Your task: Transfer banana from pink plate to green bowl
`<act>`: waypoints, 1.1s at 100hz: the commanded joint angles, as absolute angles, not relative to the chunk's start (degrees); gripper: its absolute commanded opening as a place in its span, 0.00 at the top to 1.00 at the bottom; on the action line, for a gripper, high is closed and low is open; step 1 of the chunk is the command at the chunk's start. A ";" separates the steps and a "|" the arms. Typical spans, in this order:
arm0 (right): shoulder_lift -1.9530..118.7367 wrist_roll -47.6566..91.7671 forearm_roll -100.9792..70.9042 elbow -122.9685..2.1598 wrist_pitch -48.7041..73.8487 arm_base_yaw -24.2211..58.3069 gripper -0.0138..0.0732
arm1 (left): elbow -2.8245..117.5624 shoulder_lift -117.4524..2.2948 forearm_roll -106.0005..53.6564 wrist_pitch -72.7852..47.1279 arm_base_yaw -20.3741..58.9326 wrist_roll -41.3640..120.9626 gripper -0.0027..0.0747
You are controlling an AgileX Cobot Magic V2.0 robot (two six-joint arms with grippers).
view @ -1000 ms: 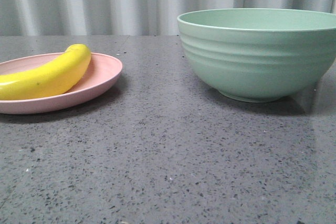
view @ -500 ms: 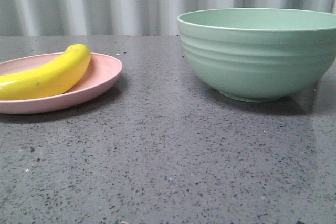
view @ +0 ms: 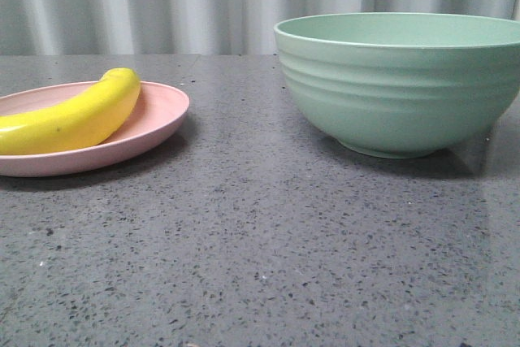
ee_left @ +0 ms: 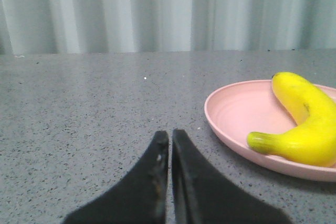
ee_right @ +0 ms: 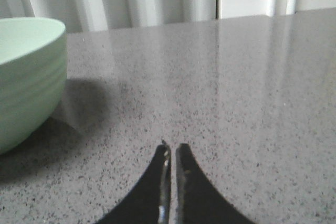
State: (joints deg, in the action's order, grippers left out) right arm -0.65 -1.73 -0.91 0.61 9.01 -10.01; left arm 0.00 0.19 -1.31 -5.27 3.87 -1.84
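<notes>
The yellow banana [view: 77, 115] lies on the pink plate [view: 158, 123] at the left of the front view. The green bowl [view: 402, 83] stands empty-looking at the right, its inside hidden. In the left wrist view my left gripper [ee_left: 169, 134] is shut and empty, low over the table, a short way from the plate [ee_left: 233, 111] and the banana [ee_left: 304, 121]. In the right wrist view my right gripper [ee_right: 172, 147] is shut and empty, with the bowl [ee_right: 26, 80] off to one side. Neither gripper shows in the front view.
The plate and bowl stand on a grey speckled tabletop [view: 260, 249]. A pale corrugated wall [view: 203, 2] runs behind the table's far edge.
</notes>
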 commanded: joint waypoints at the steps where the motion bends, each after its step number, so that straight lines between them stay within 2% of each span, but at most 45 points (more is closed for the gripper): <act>1: -1.87 -1.53 -1.00 0.53 3.80 -10.37 0.91 | 0.70 1.86 -3.08 -0.31 3.71 -2.32 0.99; 25: 0.06 -1.53 -1.00 -6.85 12.82 -10.10 0.91 | 8.51 -1.99 -3.08 -1.14 3.71 -2.32 0.99; 55: 14.34 -1.53 -1.00 -18.53 18.73 -10.10 0.91 | 20.48 -15.62 -4.65 0.00 3.71 -2.32 0.99; 70: 22.63 -1.53 -1.51 -23.29 20.06 -10.10 0.91 | 21.33 -20.84 -4.65 5.13 3.71 -2.32 0.99; 87: 26.73 -1.53 -1.64 -25.21 17.10 -10.10 0.91 | 21.33 -24.52 -4.65 7.97 3.71 -2.32 0.98; 94: 27.30 -1.53 -1.64 -25.21 16.75 -10.10 0.91 | 21.33 -25.53 -4.65 8.79 3.71 -2.32 0.88; 99: 27.34 -1.53 -1.64 -25.21 16.75 -10.10 0.91 | 21.33 -26.03 -4.65 9.07 3.71 -2.32 0.74; 104: 27.42 -1.53 -1.64 -25.21 16.75 -10.10 0.91 | 21.33 -26.77 -4.65 9.07 3.71 -2.32 0.57; 110: 27.42 -1.53 -1.88 -25.21 16.75 -10.10 0.91 | 21.33 -27.47 -4.65 9.43 3.71 -2.32 0.43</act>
State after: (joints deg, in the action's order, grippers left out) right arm 26.69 -1.73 -1.53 -23.15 21.57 -10.01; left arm 19.23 -25.98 -4.19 4.06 3.87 -1.84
